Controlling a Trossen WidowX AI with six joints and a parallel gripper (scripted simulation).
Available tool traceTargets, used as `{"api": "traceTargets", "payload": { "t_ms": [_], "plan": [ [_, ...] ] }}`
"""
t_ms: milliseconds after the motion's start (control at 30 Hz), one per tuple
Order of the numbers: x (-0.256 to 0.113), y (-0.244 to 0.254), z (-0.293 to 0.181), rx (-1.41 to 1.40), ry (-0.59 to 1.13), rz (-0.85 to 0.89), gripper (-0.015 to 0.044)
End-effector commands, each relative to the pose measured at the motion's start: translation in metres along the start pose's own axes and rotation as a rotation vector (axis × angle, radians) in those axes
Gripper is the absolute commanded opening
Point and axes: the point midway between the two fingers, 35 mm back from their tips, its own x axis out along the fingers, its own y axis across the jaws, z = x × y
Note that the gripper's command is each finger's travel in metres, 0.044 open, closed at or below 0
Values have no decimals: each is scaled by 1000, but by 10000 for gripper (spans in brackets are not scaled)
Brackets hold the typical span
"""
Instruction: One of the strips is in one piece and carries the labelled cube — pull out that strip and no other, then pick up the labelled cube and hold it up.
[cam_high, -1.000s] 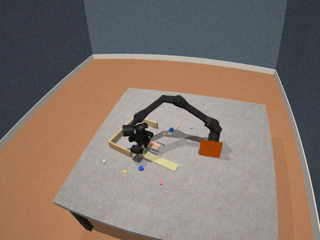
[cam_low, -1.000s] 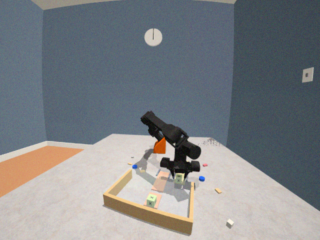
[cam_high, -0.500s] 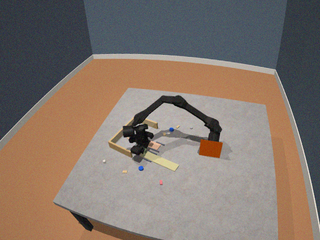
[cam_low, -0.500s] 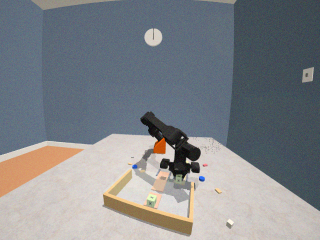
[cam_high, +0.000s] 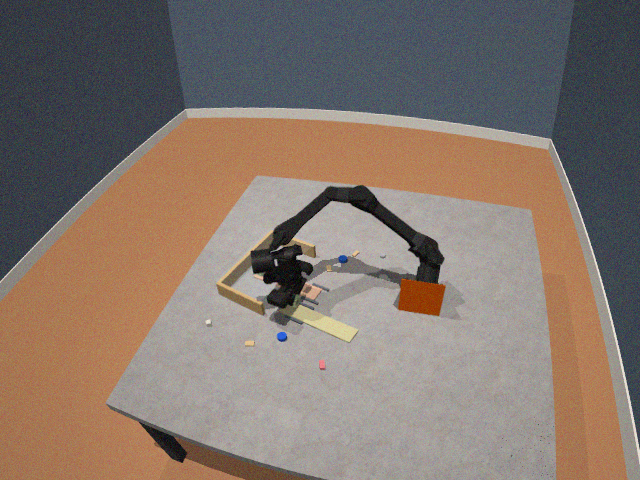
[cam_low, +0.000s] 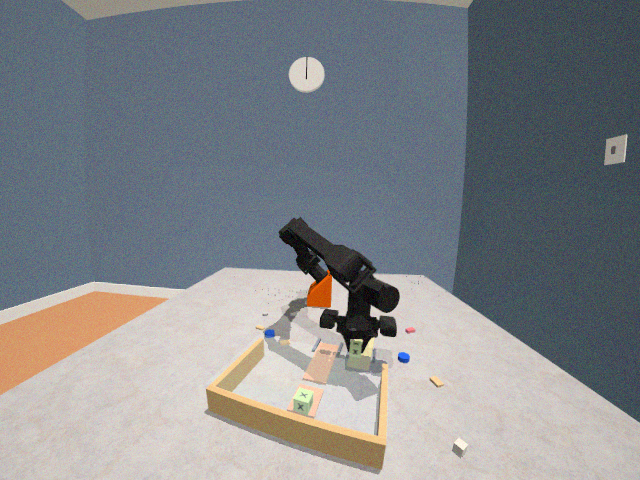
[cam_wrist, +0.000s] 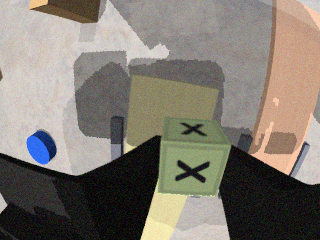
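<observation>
My gripper (cam_high: 295, 300) (cam_low: 356, 346) (cam_wrist: 189, 145) is shut on a green cube marked with an X (cam_low: 355, 349) (cam_wrist: 192, 160). The cube is over the far end of the one-piece pale yellow strip (cam_high: 330, 326) (cam_low: 357, 363) (cam_wrist: 172, 97); I cannot tell whether it still touches it. The strip reaches out of the frame's open side. An orange strip is in two parts with a gap: a long part (cam_high: 312, 290) (cam_low: 321, 364) (cam_wrist: 292, 75) and a short part (cam_low: 316, 394). A second X-marked green cube (cam_low: 303, 400) sits on the short part.
A low wooden frame (cam_high: 240, 299) (cam_low: 294, 426) surrounds the strips' inner ends on three sides. Thin grey rails (cam_high: 320, 287) (cam_wrist: 117, 135) flank the strips. Blue discs (cam_high: 281, 336) (cam_high: 343, 258) and small blocks (cam_high: 249, 343) (cam_high: 322, 364) lie outside the frame. An orange panel (cam_high: 421, 297) stands by the arm's base.
</observation>
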Motion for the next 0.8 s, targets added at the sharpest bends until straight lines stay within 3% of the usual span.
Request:
{"api": "traceTargets", "payload": {
  "t_ms": [0, 767],
  "plan": [
    [-14, -6, -12, 3, -3, 7, 0],
    [-31, -30, -67, -4, -2, 4, 0]
  ]
}}
